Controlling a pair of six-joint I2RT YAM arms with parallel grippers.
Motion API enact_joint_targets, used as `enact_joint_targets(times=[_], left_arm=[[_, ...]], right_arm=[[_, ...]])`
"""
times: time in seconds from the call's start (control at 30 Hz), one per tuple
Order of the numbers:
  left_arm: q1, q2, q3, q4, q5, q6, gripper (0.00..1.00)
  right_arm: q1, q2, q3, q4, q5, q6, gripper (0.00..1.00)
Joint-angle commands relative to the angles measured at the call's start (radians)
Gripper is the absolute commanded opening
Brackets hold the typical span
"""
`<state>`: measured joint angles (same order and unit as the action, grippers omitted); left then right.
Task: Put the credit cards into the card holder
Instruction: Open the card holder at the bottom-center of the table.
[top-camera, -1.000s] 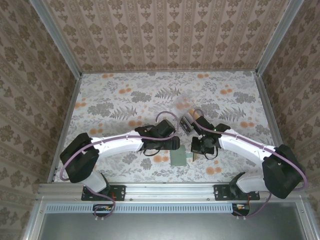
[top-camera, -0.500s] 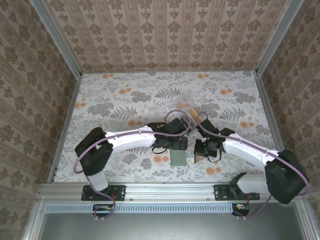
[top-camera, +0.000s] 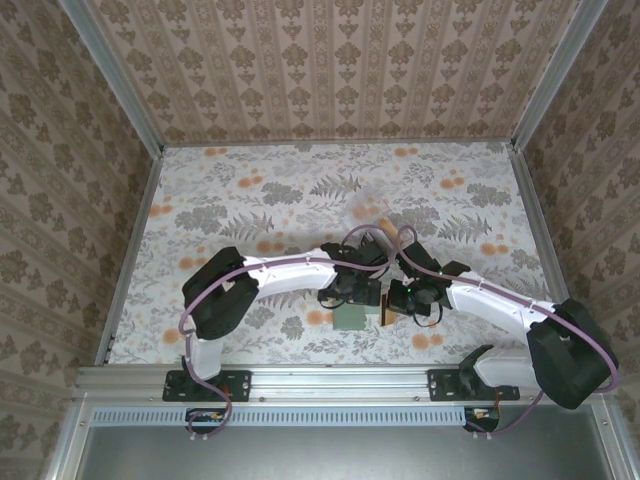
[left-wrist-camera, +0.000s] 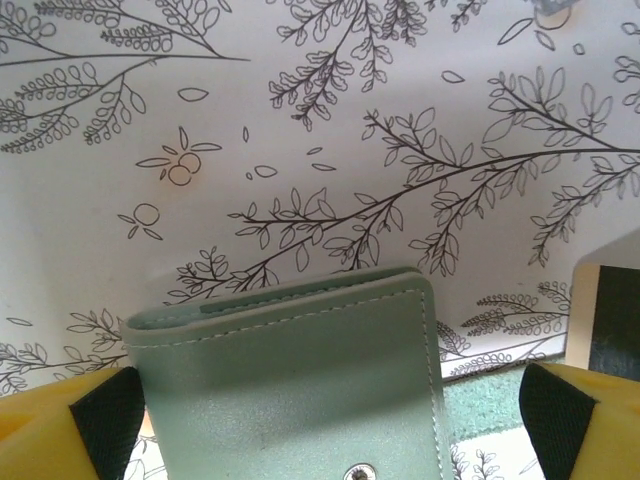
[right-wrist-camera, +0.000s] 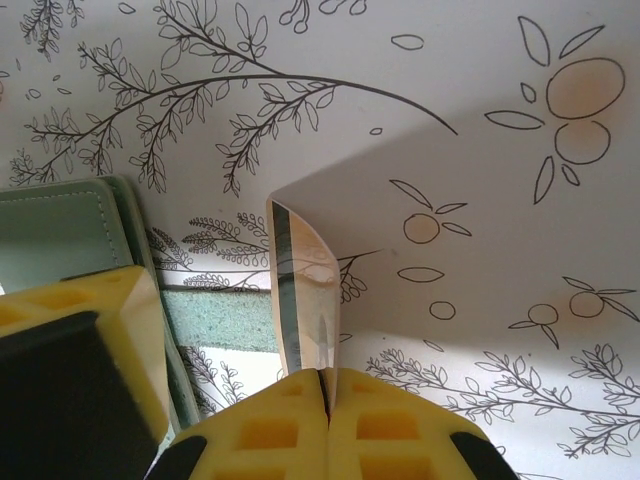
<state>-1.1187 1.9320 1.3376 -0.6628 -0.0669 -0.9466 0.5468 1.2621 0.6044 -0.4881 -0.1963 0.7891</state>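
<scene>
The sage-green card holder (top-camera: 351, 318) lies folded shut on the flowered table near the front edge, its snap tab (left-wrist-camera: 482, 404) sticking out to the right. My left gripper (top-camera: 352, 294) is open, and its yellow fingers (left-wrist-camera: 52, 430) stand on either side of the holder (left-wrist-camera: 300, 380) without touching it. My right gripper (right-wrist-camera: 322, 385) is shut on an orange credit card (right-wrist-camera: 303, 290) with a dark stripe, held on edge just right of the holder (right-wrist-camera: 60, 232). In the top view that card (top-camera: 383, 312) sits beside the tab, with my right gripper (top-camera: 397, 303) above it. The card's edge (left-wrist-camera: 606, 310) also shows at the right of the left wrist view.
A faint clear plastic box (top-camera: 368, 210) sits behind the two grippers at mid table. Metal rails (top-camera: 130, 250) and patterned walls enclose the table on three sides. The two arms nearly meet over the holder, with the left finger (right-wrist-camera: 70, 380) close to the held card.
My left arm has swung right and forward, and its open jaws now stand over the card holder. My right gripper has barely moved with the card still in it.
</scene>
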Motion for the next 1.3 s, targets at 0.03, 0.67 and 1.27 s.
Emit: enact_joint_targets(times=[0.03,0.67,1.27], left_arm=[[-0.008,0.023,0.022,-0.081,-0.015,-0.045,1.0],[-0.024,-0.001,0.031,-0.14,-0.073,-0.064,0.92],[-0.025,-0.139,-0.095,-0.065,-0.087,-0.094,0.62]], right_arm=[[-0.002,0.026,-0.055,-0.055,0.036,0.007,0.0],[-0.004,0.05,-0.064,-0.061,0.09,0.013,0.0],[-0.004,0.069,-0.045,-0.081,0.118,0.013,0.0]])
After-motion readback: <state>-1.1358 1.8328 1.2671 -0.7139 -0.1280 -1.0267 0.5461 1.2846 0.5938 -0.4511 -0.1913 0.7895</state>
